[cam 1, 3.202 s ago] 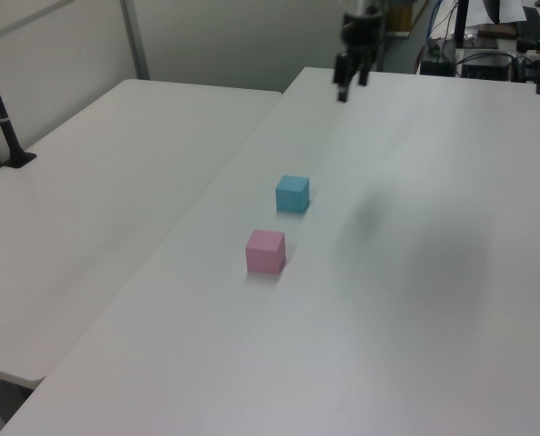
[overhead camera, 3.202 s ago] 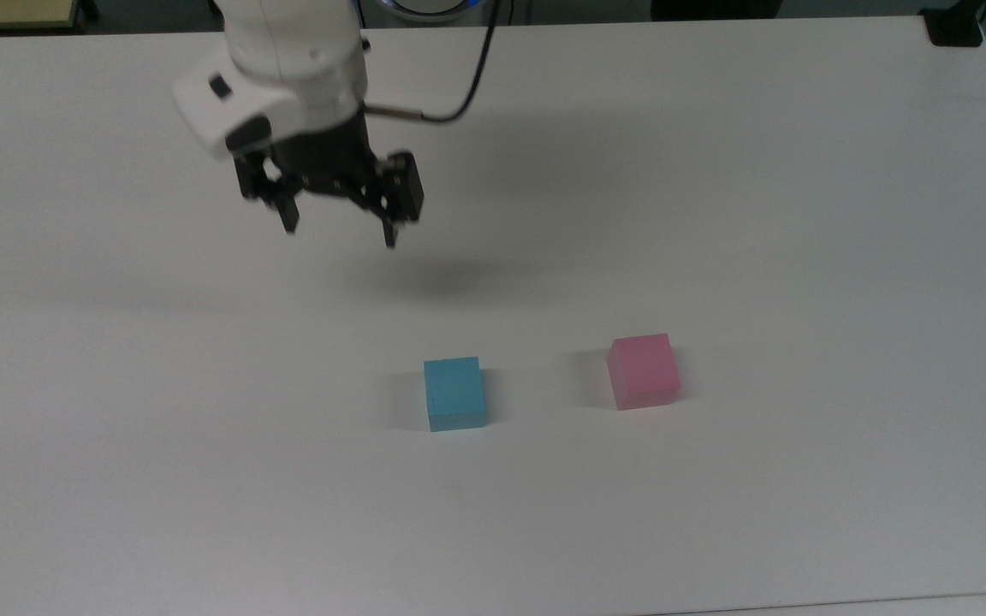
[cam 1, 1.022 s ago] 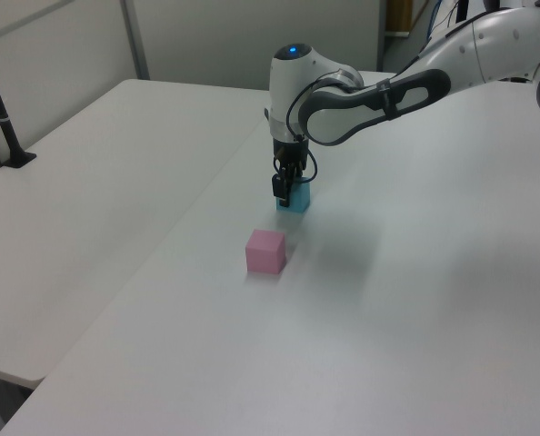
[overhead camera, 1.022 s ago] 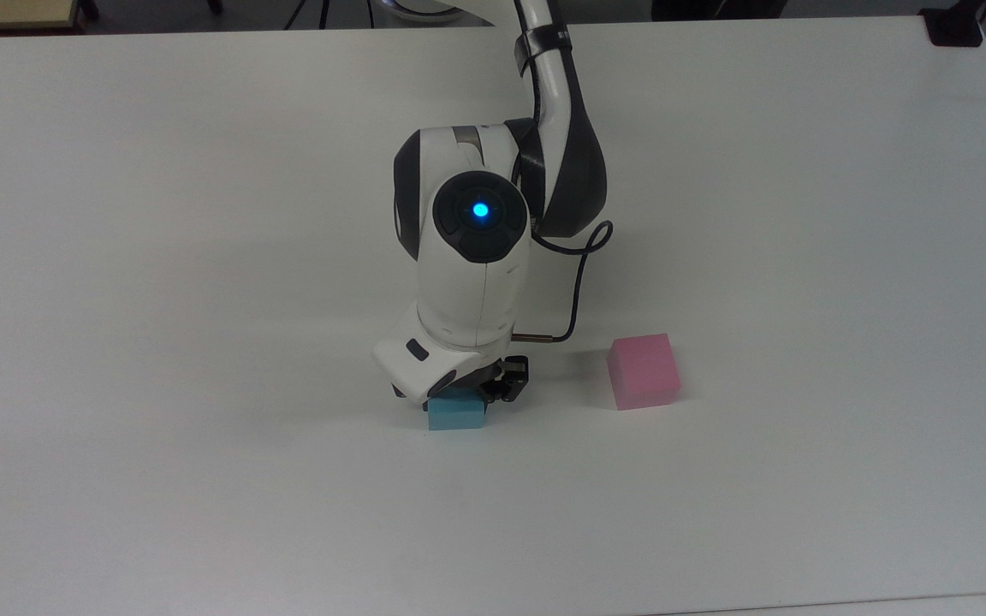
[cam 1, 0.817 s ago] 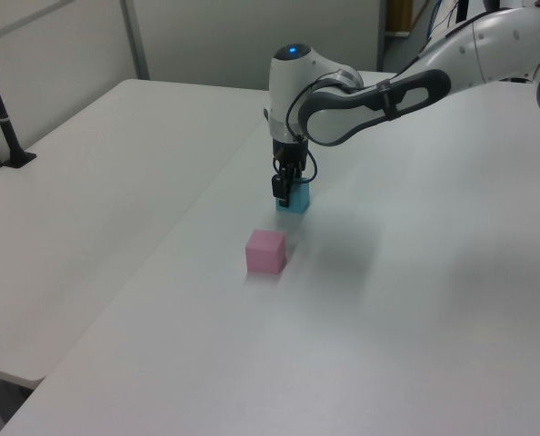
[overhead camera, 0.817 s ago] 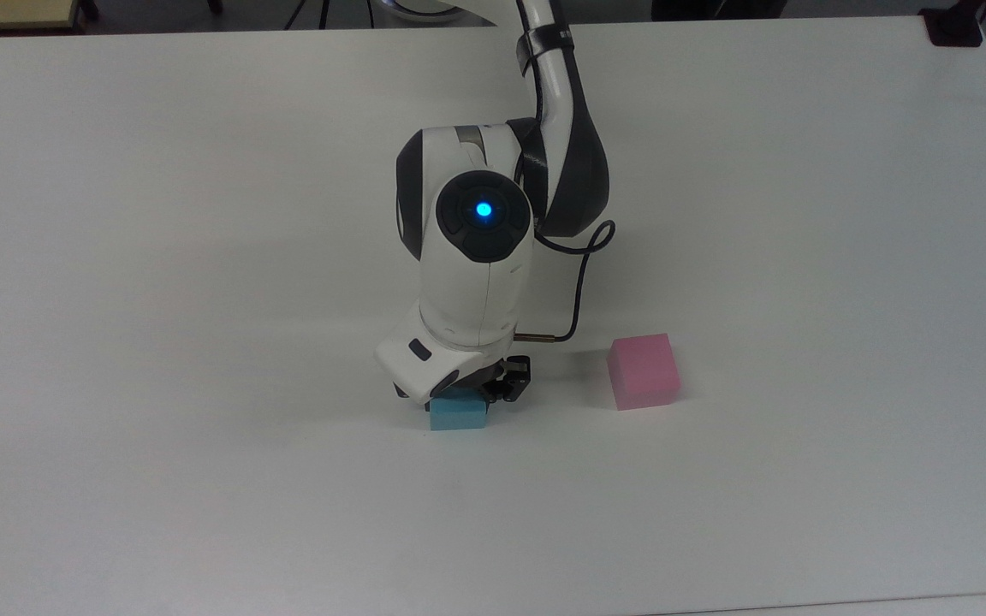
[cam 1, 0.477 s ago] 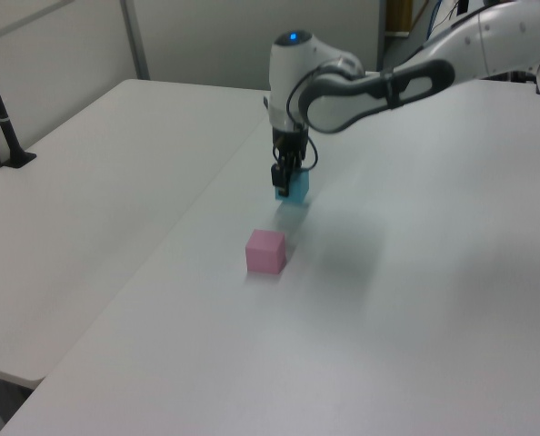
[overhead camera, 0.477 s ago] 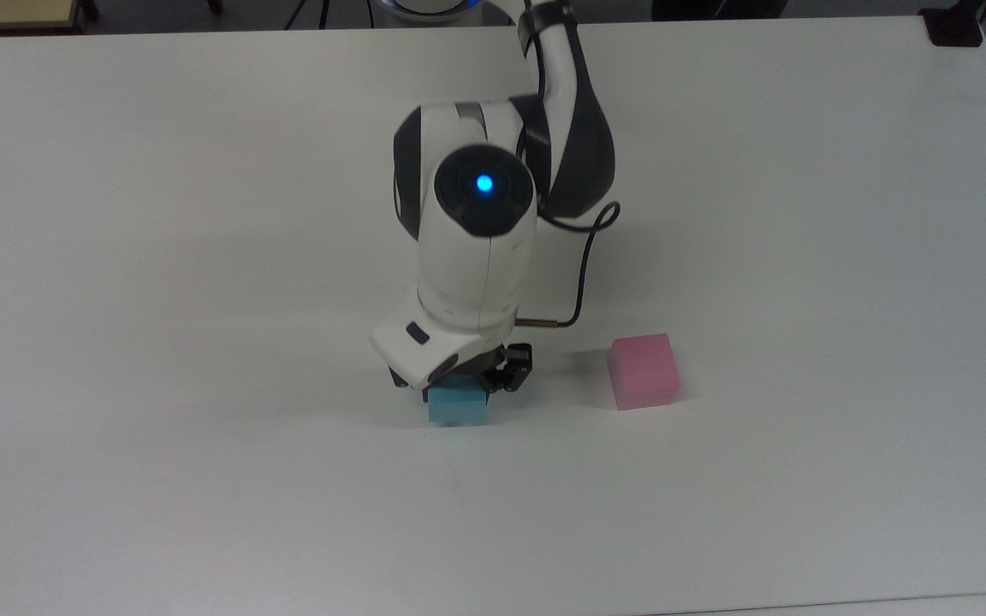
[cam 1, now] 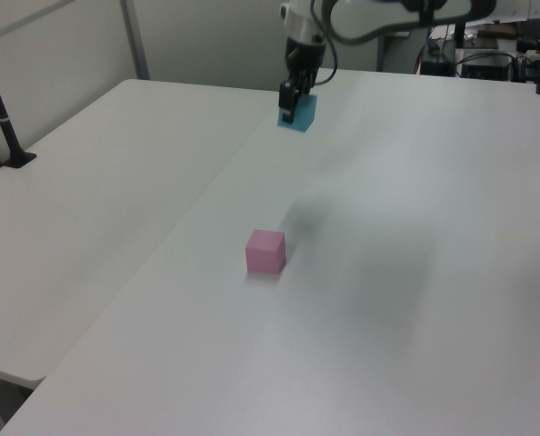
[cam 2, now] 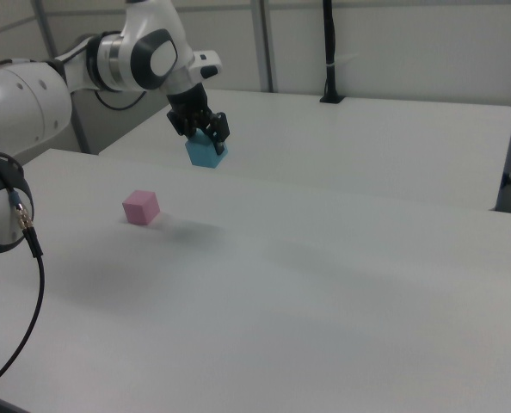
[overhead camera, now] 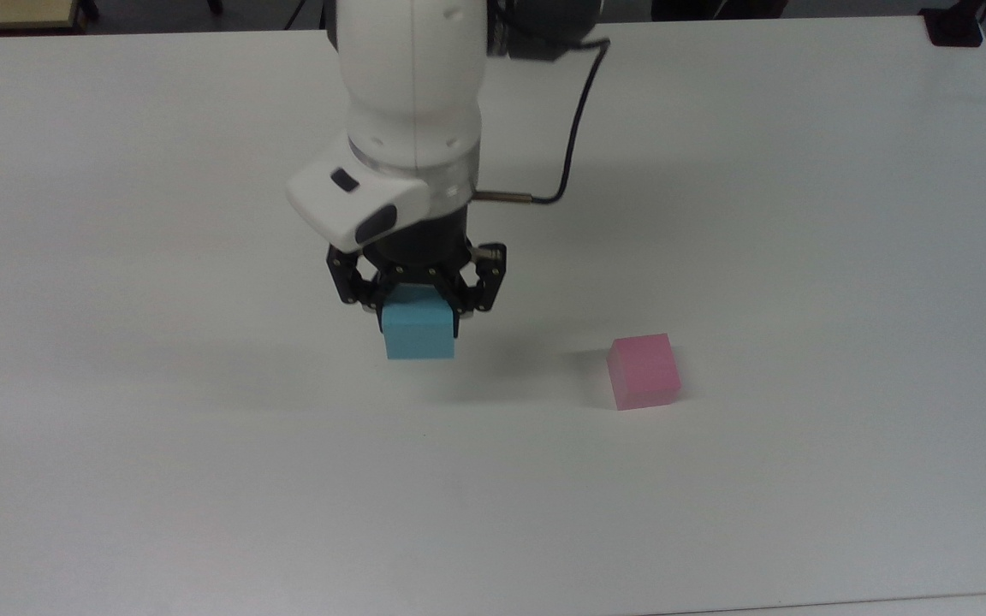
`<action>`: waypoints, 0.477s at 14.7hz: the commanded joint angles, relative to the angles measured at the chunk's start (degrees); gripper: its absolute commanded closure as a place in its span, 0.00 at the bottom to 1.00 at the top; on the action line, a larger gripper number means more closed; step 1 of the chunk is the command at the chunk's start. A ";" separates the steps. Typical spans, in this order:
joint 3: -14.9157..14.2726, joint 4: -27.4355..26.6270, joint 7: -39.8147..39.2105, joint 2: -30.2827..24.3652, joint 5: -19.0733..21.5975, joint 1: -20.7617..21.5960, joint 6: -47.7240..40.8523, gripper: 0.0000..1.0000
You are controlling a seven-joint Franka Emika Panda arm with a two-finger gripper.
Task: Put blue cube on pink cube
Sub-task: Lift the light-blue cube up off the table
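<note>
White table [overhead camera: 801, 214] – gripper [overhead camera: 418, 318] clamps blue cube [overhead camera: 418, 334].

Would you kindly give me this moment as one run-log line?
phase: carry | end effector: shut on blue cube, lifted off table | pink cube: on table, bare top | stack: not yet
</note>
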 commanded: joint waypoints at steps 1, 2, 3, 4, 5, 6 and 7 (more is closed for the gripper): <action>-0.53 -3.99 -1.16 -3.55 1.41 0.39 -1.06 0.48; -0.36 -3.99 -0.90 -3.55 1.58 0.39 -1.06 0.48; -0.27 -3.81 -0.37 -3.55 1.67 1.00 -1.06 0.48; -0.79 -3.73 0.59 -3.55 1.67 2.66 -0.97 0.48; -1.58 -3.64 1.38 -3.37 1.67 4.50 -0.71 0.47; -2.02 -3.38 2.78 -3.11 1.67 6.26 -0.36 0.47; -2.11 -3.29 3.93 -3.02 1.67 7.84 -0.27 0.46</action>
